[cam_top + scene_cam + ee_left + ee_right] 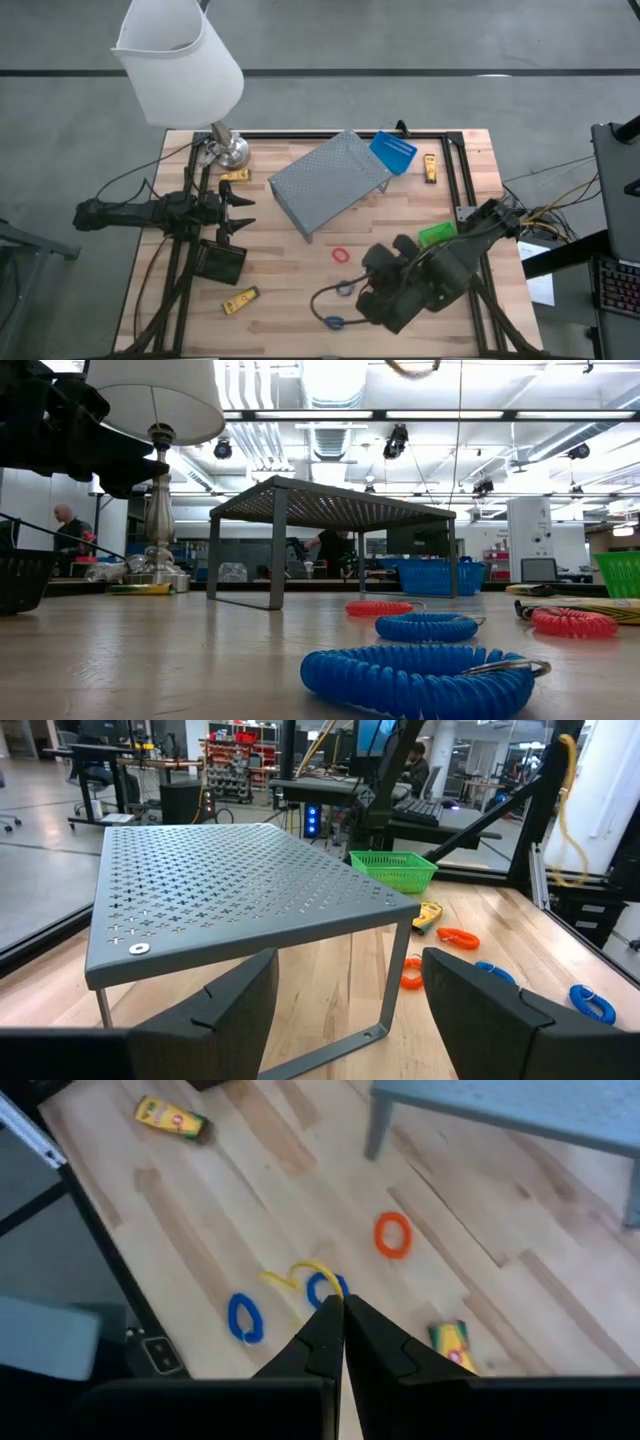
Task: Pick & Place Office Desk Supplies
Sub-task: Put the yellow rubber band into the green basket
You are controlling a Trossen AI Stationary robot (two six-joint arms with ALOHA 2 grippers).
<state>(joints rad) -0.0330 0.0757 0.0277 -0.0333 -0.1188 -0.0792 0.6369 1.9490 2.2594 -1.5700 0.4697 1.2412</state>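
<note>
table [300, 310]: light wood top with a dark frame, fills the lower middle of the high view
lamp [180, 55]: white shade at upper left of the high view, metal base on the table's far left corner
grey stand [330, 180]: perforated metal riser, centre top of the table, sits at an angle
right arm: comes in from the right edge of the high view, reaches to lower centre
right gripper [340, 1315]: fingers closed on a yellow loop, above the wood near a blue loop
left arm: lies along the left side of the high view, mid height
left gripper [350, 1010]: fingers spread wide, empty, facing the grey stand's near edge
black bin [220, 262]: left of centre, just below the left gripper in the high view
blue bin [392, 152]: upper right of centre, against the stand's far corner
green bin [436, 235]: right of centre, partly under the right arm
yellow pieces: one lower left [240, 300], one by the lamp base [235, 176], one upper right [431, 168]
red loop [342, 254]: centre of the table, on bare wood
blue loops: one lower centre [334, 322], one just above it [345, 288], both beside the right gripper
</note>
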